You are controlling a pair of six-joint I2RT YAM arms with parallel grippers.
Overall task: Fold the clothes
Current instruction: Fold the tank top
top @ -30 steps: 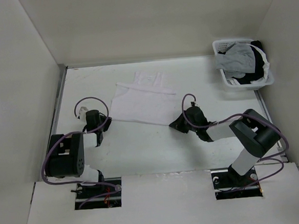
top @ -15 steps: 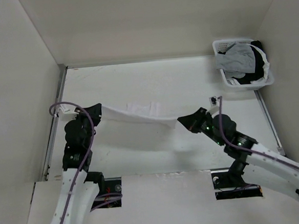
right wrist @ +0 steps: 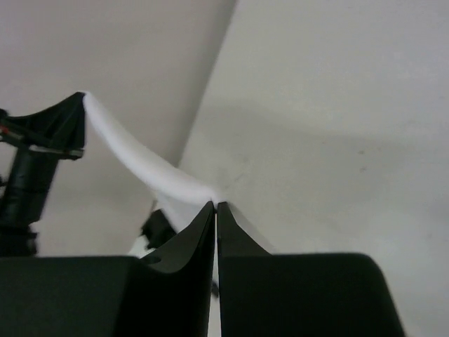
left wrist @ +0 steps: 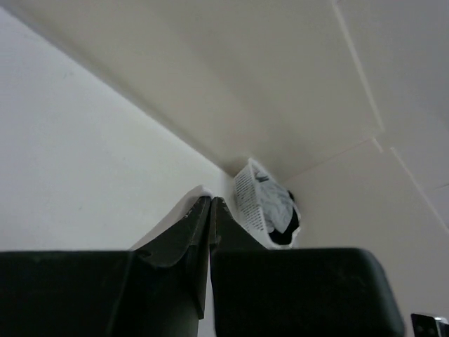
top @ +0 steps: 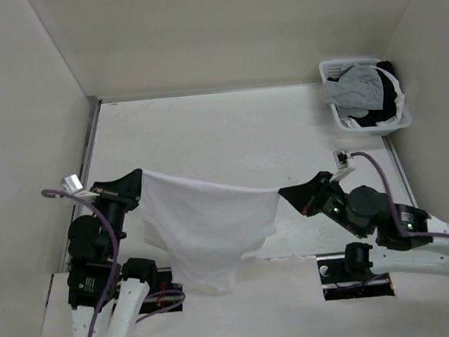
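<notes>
The clothes (top: 205, 224), one thin white garment, hang in the air as a sheet stretched between both grippers, with the lower part drooping toward the near table edge. My left gripper (top: 138, 177) is shut on its upper left corner. My right gripper (top: 281, 191) is shut on its upper right corner. In the right wrist view the clothes (right wrist: 140, 165) run as a taut white band from my right gripper (right wrist: 215, 204) across to the left gripper (right wrist: 66, 116). In the left wrist view my left gripper (left wrist: 210, 199) has its jaws pressed together, with a sliver of white fabric (left wrist: 198, 189) at the tips.
A white laundry basket (top: 327, 70) stands at the far right corner of the table, holding a grey garment (top: 354, 88) and a black garment (top: 389, 95). It also shows in the left wrist view as the basket (left wrist: 247, 200). Pale walls enclose the table on three sides.
Both grippers have risen and drawn back toward the near edge, lifting the white garment off the table. It lay flat a second ago and now hangs between them.
</notes>
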